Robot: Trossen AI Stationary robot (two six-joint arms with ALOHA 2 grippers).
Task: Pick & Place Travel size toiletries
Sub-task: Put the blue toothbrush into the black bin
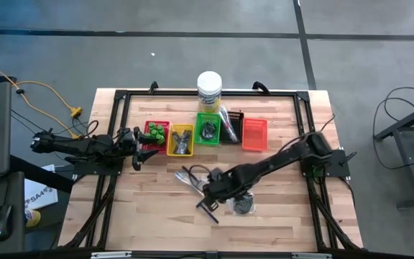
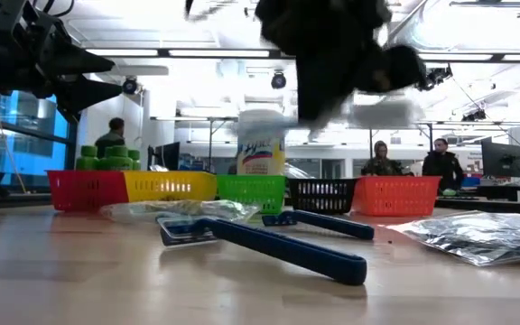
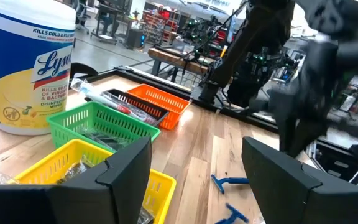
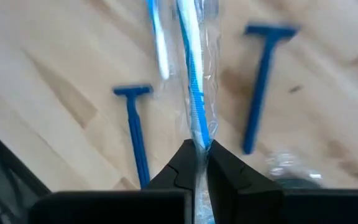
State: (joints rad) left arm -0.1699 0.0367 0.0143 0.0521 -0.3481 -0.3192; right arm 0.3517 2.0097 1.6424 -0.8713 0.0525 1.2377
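Here the right gripper (image 4: 199, 163) is clenched on a thin clear-sleeved stick (image 4: 194, 81), held above the wooden table (image 1: 286, 216) near its middle. Below it lie two dark-blue razors (image 4: 135, 134), well apart, with a shiny bundle (image 1: 244, 206) just beside the arm. The left gripper (image 3: 194, 171) hangs released, jaws spread, beside the row of trays, near the red tray at the left end.
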